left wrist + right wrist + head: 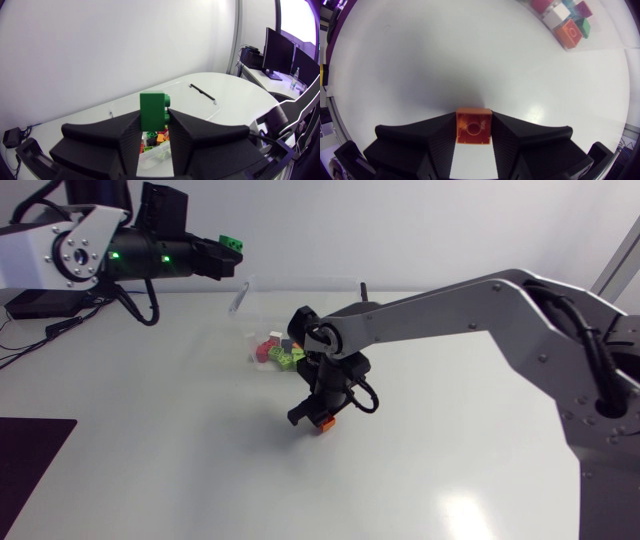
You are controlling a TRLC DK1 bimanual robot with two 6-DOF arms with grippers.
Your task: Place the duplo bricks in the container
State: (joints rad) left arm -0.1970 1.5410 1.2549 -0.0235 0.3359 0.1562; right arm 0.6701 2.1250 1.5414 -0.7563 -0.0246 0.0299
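Overhead, left gripper [228,253] pinching green brick [232,243], right gripper [319,420] pinching orange brick [323,426], hollow underside wrist-view only.

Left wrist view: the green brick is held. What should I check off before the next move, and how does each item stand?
1. Left gripper shut on green brick: ok, both fingers press its sides.
2. Container under the brick: not yet, it lies ahead of the fingers.
3. Room in the container: ok, the bricks inside cover only part of it.
4. Right gripper shut on orange brick: ok, held between both fingers.
5. Right arm clear of the container's opening: cannot tell; it passes close by in the head view.
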